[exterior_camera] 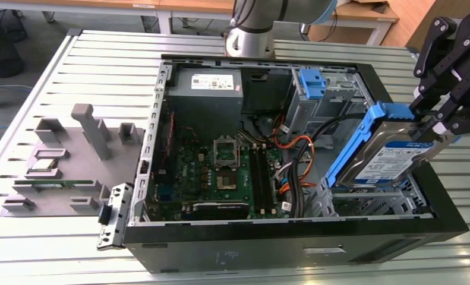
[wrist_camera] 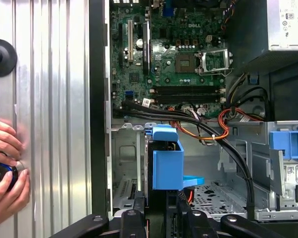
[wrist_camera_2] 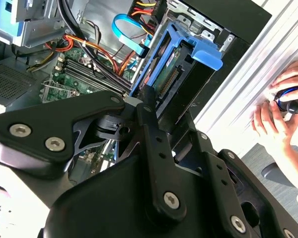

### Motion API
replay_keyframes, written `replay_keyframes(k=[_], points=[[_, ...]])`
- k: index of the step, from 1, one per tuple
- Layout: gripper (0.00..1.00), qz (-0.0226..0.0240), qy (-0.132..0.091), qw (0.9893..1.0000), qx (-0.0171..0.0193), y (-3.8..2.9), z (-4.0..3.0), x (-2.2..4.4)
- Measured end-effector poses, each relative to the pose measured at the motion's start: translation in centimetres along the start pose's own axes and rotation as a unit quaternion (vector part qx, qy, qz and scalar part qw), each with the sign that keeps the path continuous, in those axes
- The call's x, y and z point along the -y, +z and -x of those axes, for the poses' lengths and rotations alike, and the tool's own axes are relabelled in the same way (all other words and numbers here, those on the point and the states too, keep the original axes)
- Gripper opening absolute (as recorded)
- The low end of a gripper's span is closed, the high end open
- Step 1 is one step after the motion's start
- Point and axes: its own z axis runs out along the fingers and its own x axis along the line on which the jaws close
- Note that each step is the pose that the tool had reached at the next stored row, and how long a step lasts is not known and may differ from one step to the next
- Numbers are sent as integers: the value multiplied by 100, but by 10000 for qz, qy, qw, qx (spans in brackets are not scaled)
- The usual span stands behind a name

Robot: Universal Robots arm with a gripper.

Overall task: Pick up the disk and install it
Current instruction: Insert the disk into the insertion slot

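Gripper (exterior_camera: 434,126) clenched on the disk (exterior_camera: 387,151), which hangs tilted on edge at the exterior view's right, over the drive cage (exterior_camera: 377,199) in the open case (exterior_camera: 298,240), probably to line its blue rails up with the bay.

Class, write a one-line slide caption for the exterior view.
The gripper holds the disk, tilted, over the drive cage of the open computer case.

Open PC case (exterior_camera: 298,252) is set on slatted table (exterior_camera: 84,65), w/ mobo (exterior_camera: 218,172) & grey PSU (exterior_camera: 205,95) seen inside; grey parts tray (exterior_camera: 68,178) is laid at the exterior view's left.
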Motion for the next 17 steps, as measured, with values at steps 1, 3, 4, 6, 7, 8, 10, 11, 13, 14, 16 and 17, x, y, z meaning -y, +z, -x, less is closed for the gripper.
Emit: replay_keyframes(k=[1, 3, 4, 6, 7, 8, 10, 11, 13, 14, 16, 17], points=[[35, -1, 0, 10000, -1, 7, 0, 0], [35, -4, -1, 10000, -2, 23, -1, 1], [35, -6, -1, 10000, -4, 31, -1, 2], [35, -8, -1, 10000, -1, 53, -1, 2], [35, -9, 0, 10000, 7, 70, -4, 1], [35, -10, 0, 10000, 3, 68, -3, 1], [35, -10, 0, 10000, -1, 64, -2, 1], [35, -10, 0, 10000, -1, 64, -2, 1], [35, -10, 0, 10000, -1, 64, -2, 1], [35, -10, 0, 10000, -1, 64, -2, 1], [35, -11, 0, 10000, 0, 75, -2, 2], [35, -13, -1, 10000, -1, 86, -2, 2]])
